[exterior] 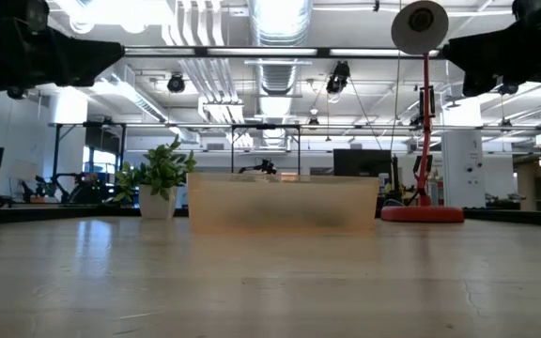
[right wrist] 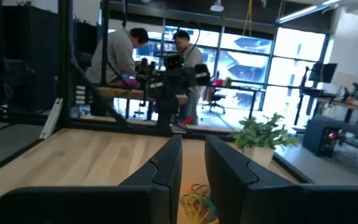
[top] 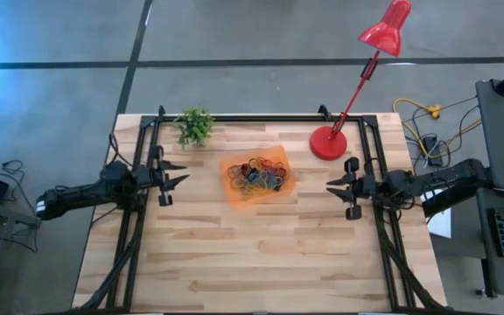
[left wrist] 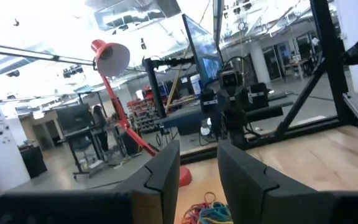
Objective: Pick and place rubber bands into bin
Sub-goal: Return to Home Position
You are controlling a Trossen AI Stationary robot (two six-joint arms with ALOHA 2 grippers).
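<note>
The bin [top: 234, 191] sits a little far of the middle of the tabletop [top: 261, 254], turned slightly askew. The rubber bands [top: 259, 175] lie heaped inside it in a tangle of black, red, yellow, blue and green. The left gripper [top: 180, 174] hangs above the left side of the tabletop, clear of the bin and pointing toward it. Its jaws are parted by a narrow gap and hold nothing. The right gripper [top: 331, 187] hangs opposite on the right side, also apart from the bin, with its jaws slightly parted and empty. A small potted plant [top: 195, 126] stands at the far edge, left of centre. A red lamp [top: 328, 143] stands near the bin's far right corner without touching it.
</note>
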